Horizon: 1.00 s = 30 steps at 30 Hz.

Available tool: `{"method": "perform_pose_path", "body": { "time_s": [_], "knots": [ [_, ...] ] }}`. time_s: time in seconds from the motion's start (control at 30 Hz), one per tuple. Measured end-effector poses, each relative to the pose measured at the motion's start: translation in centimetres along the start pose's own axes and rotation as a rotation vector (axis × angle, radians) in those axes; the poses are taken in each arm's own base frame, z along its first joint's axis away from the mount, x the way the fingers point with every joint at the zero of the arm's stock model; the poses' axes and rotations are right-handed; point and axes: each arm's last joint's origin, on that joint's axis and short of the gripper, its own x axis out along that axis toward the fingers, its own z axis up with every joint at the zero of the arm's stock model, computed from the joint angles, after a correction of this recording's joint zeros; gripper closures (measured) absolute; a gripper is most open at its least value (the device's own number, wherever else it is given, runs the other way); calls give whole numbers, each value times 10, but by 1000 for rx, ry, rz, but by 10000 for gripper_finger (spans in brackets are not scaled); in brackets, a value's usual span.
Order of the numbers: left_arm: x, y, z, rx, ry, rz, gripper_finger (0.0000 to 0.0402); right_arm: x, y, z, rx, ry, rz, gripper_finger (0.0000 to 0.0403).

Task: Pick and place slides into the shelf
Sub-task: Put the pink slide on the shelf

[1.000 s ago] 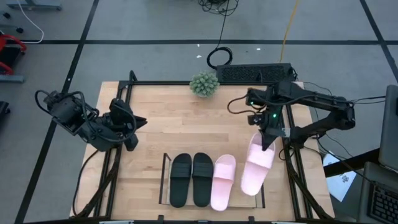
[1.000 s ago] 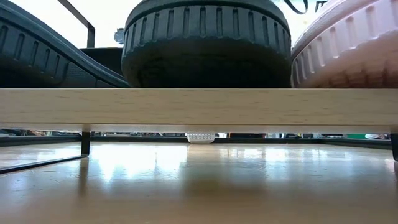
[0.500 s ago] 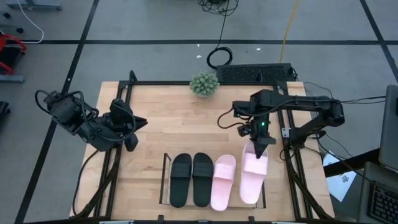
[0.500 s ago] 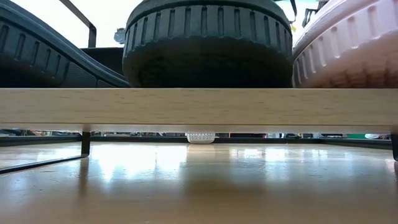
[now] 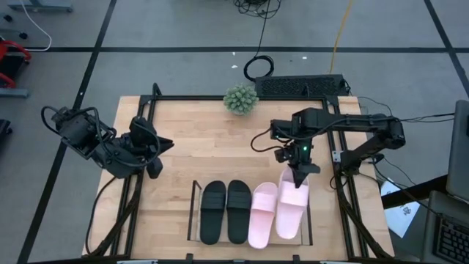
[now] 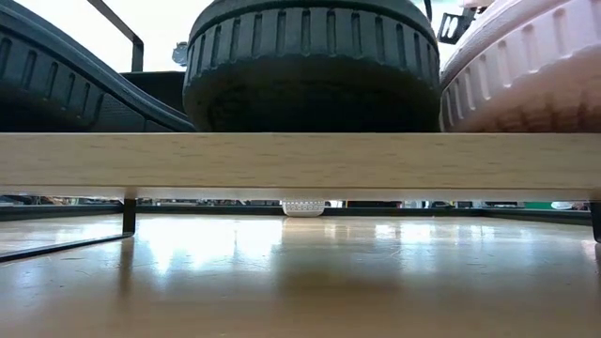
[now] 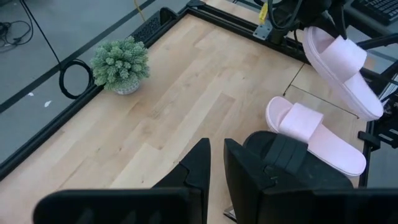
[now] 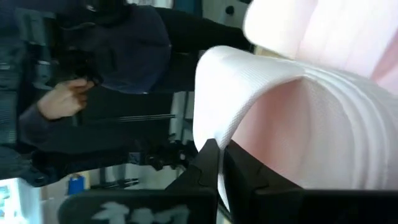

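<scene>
Two black slides (image 5: 226, 211) and one pink slide (image 5: 262, 214) lie side by side, flat on their soles, in the shelf (image 5: 194, 199), a low rack with a thin black frame. In the low view their near ends (image 6: 310, 66) fill the top of the picture. The second pink slide (image 5: 292, 213) slants over the shelf's right end, beside the first pink one, held by my right gripper (image 5: 297, 173), which is shut on it. My left gripper (image 5: 155, 152) waits at the table's left edge, slightly open and touching nothing. My right gripper pinches the pink slide's wide strap at its edge (image 8: 214, 134) between its two fingers, near the slide's far end. The fingers slant toward the near side, more level than down. The slide hangs tilted, far end raised (image 7: 323, 43), near end low over the shelf; whether it touches there I cannot tell.
A small green potted plant (image 5: 240, 99) stands at the table's far edge, a keyboard (image 5: 300, 86) beyond it. The black table frame (image 5: 344, 198) runs along both sides. Bare wood (image 5: 212, 147) lies between the arms. A person (image 8: 74, 106) shows beyond the table in the right wrist view.
My right gripper has carried the pink slide toward the table's left and slightly nearer. The slide has swung from slanting across the shelf's right end to lying nearly parallel beside the other pink slide. The gripper has stayed shut on it.
</scene>
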Motion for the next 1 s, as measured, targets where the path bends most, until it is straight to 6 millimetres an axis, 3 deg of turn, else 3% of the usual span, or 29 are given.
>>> {"method": "perform_pose_path", "body": {
  "time_s": [0.4,1.0],
  "knots": [
    [0,0,0,15,0,0,355,9,-21,6,2,110,-99,403],
    [0,0,0,18,0,0,355,21,-44,14,86,210,-98,403]
  ]
}}
